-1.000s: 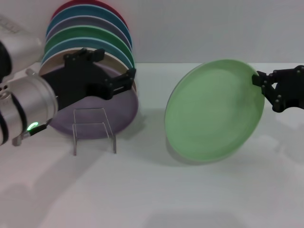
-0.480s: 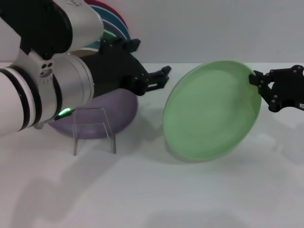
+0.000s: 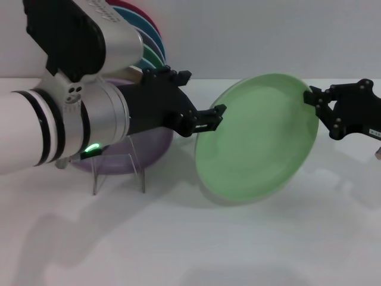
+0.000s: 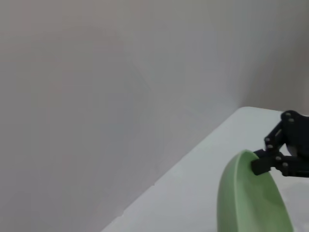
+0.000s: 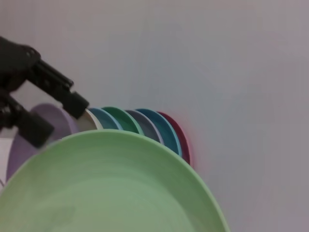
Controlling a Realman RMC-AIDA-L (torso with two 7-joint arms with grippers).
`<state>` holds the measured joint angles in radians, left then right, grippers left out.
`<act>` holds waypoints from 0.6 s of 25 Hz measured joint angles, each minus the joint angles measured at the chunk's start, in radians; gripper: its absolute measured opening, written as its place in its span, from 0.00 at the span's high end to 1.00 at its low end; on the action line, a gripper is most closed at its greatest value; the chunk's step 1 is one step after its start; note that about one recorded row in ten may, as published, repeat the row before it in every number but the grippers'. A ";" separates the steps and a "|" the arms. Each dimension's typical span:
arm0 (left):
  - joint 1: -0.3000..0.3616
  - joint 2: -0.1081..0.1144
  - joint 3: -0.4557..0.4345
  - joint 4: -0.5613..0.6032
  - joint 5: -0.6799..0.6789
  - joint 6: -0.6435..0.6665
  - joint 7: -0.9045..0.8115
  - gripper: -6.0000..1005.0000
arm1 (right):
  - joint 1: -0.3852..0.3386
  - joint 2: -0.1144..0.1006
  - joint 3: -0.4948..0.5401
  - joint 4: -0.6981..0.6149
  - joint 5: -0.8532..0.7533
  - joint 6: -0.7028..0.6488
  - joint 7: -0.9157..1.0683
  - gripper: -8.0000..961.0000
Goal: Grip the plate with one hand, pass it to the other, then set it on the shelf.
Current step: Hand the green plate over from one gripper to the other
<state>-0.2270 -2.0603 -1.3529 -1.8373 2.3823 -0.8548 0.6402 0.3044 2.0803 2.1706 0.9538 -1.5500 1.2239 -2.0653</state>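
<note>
Head view: the right hand (image 3: 315, 107) clamps the mint plate (image 3: 256, 140) tilted above the white bench (image 3: 190, 238), while the open left hand (image 3: 205, 119) nears its opposite rim, near the shelf (image 3: 118, 164). Left wrist view: the plate's edge (image 4: 248, 198) is pinched. Right wrist view: stacked plates (image 5: 140, 126) stand behind.

Left gripper (image 3: 205, 121) jaws spread, not yet around the near rim of the plate (image 3: 256, 140); a gap still left there. Right gripper (image 3: 321, 107) blocks the opposite rim. Behind the left jaws: row of stacked plates (image 3: 140, 50), lilac plate (image 3: 152, 146), shelf (image 3: 117, 164). Bare table (image 3: 196, 244) below the jaws.
</note>
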 joint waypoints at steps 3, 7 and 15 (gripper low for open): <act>-0.014 -0.001 0.004 0.024 -0.004 -0.001 0.000 0.27 | 0.006 0.000 -0.003 -0.003 0.013 0.011 0.000 0.98; -0.032 -0.002 0.011 0.053 -0.015 -0.001 0.001 0.29 | 0.006 0.000 -0.004 -0.004 0.021 0.026 0.000 0.98; -0.055 -0.003 0.011 0.092 -0.015 0.024 0.001 0.32 | 0.007 0.001 -0.003 0.000 0.024 0.050 0.007 0.98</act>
<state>-0.2819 -2.0636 -1.3416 -1.7457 2.3670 -0.8306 0.6408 0.3109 2.0809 2.1674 0.9542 -1.5257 1.2735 -2.0580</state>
